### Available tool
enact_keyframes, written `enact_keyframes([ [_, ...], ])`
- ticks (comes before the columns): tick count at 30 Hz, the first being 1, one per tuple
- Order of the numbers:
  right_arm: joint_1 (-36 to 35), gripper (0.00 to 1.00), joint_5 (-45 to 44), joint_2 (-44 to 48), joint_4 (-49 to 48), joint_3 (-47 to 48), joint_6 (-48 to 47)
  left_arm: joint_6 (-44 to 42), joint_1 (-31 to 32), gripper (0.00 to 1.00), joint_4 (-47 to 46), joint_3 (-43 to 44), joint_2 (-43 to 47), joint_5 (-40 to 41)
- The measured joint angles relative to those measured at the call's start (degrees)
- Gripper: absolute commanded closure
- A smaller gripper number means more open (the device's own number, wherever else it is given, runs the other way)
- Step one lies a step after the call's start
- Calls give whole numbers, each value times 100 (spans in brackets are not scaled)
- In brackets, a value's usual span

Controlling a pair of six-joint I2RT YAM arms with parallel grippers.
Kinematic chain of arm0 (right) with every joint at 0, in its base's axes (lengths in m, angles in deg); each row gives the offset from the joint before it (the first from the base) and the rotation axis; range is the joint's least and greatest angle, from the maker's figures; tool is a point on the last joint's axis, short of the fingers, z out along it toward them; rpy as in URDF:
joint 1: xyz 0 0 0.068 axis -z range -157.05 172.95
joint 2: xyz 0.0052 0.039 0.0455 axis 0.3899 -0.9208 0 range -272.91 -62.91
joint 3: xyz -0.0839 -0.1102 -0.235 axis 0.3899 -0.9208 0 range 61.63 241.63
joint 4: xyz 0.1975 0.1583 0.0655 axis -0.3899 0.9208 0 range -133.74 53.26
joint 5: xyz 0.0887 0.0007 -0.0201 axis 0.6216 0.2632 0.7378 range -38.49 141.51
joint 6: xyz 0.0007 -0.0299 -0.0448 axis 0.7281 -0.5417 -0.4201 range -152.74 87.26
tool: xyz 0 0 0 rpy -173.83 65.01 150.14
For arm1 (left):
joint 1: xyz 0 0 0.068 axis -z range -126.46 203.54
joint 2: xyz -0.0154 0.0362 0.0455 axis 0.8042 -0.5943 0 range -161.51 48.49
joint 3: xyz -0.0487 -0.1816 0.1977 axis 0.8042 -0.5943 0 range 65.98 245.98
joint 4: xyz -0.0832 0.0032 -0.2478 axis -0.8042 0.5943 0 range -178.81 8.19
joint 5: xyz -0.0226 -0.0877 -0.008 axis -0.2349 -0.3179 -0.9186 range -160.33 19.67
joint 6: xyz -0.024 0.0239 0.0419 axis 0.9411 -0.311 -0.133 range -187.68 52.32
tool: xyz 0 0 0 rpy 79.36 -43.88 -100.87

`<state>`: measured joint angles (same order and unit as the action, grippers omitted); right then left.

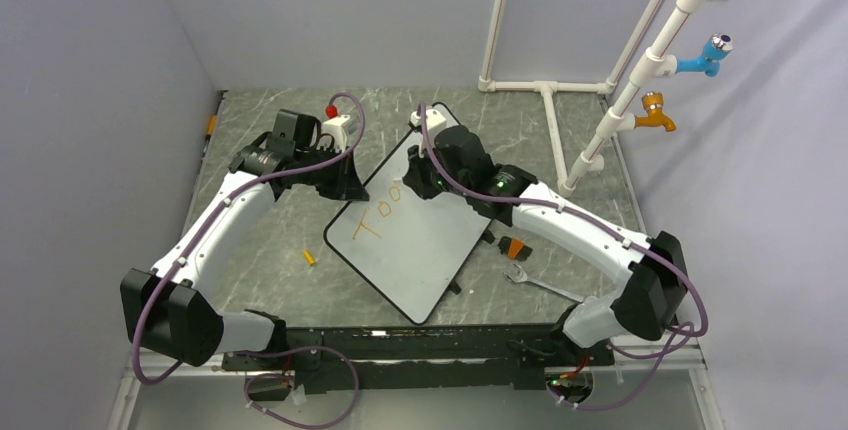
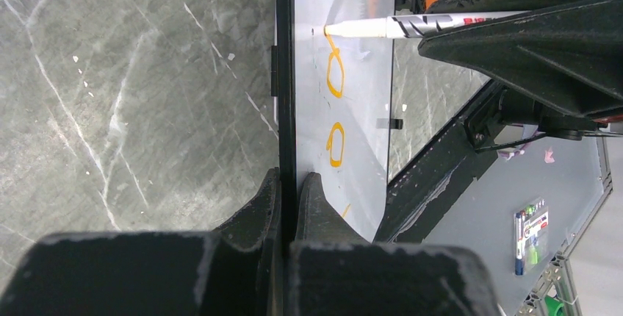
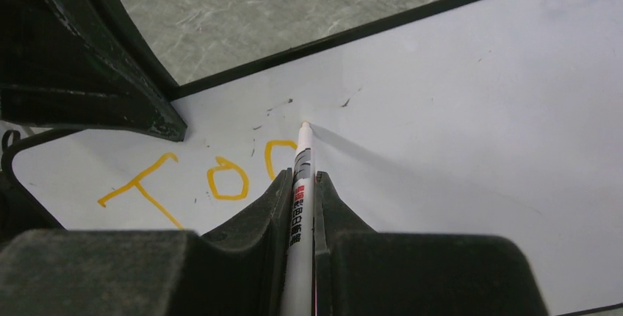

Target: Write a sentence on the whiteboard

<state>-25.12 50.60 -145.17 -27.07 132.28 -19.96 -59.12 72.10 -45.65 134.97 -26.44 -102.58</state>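
Note:
The whiteboard [image 1: 410,240] lies slanted on the grey table, white with a thin black rim. My left gripper [image 2: 292,176] is shut on the whiteboard's [image 2: 360,110] left edge, one finger under the rim and one on the white face. My right gripper [image 3: 303,174] is shut on a white marker [image 3: 303,154], whose tip touches the whiteboard [image 3: 477,147]. Of the sentence [image 3: 220,180], an orange "T", an "o" and a curved stroke beside the tip show. In the top view the letters [image 1: 380,218] sit between the left gripper [image 1: 345,185] and the right gripper [image 1: 420,175].
A small orange cap [image 1: 309,257] lies on the table left of the board. An orange-and-black tool [image 1: 515,247] and a wrench [image 1: 530,280] lie to its right. A white pipe frame [image 1: 555,130] with blue [image 1: 705,55] and orange [image 1: 655,115] taps stands at the back right.

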Motion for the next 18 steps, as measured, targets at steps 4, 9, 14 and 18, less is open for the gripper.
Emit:
enact_keyframes([
  [4,0,100,-9,-85,2,138,-24,-11,0,100,2,0,0,2],
  [9,4,100,-7,-173,2,280,-35,-11,0,100,0,0,0,0],
  [14,4,100,-4,-208,0,332,-37,-11,0,100,2,0,0,0],
  [18,4,100,-4,-205,-4,326,-33,-11,0,100,0,0,0,0],
])
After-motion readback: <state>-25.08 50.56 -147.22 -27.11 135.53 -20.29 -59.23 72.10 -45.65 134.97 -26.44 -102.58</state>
